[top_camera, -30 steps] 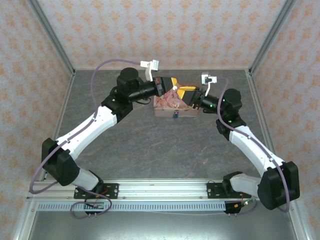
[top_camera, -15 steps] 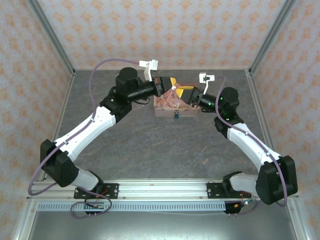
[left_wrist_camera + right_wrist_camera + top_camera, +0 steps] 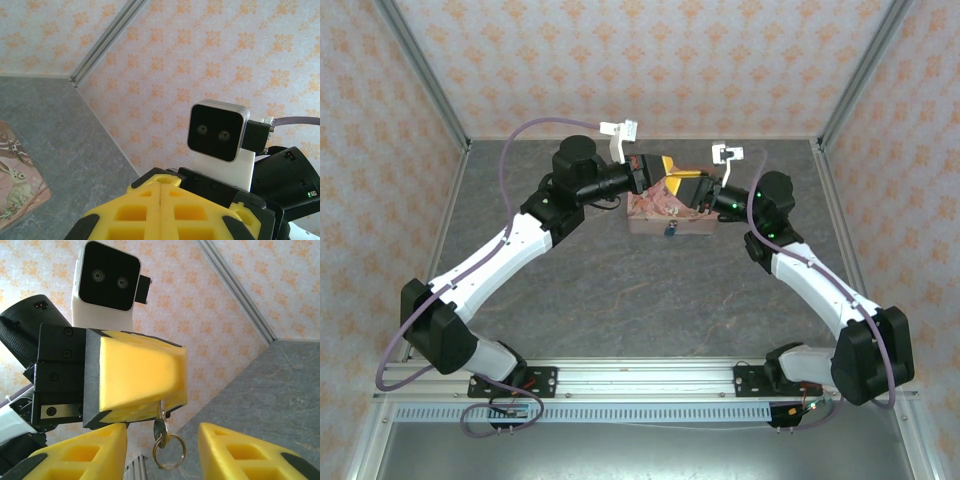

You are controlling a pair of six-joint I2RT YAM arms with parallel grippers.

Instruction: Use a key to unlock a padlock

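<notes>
My left gripper (image 3: 669, 166) hovers over the pink box (image 3: 658, 208) with its yellow fingers (image 3: 160, 200) pressed together, shut on the key. The small silvery key (image 3: 161, 426) hangs down from the left gripper's fingertips (image 3: 142, 372), with a thin ring (image 3: 169, 451) on its lower end. My right gripper (image 3: 162, 440) is open, one finger on each side of the hanging key, touching neither key nor ring. In the top view the right gripper (image 3: 695, 192) sits just right of the left one. The tiny blue padlock (image 3: 671, 231) hangs on the box's front.
The pink illustrated box (image 3: 15, 182) stands at the back middle of the grey table (image 3: 650, 300). The patterned back wall (image 3: 640, 60) is close behind both grippers. The right wrist camera (image 3: 217, 132) faces the left one at short range.
The right arm has moved slightly left, with its open gripper around the key under the left gripper. The left arm has stayed in place.
</notes>
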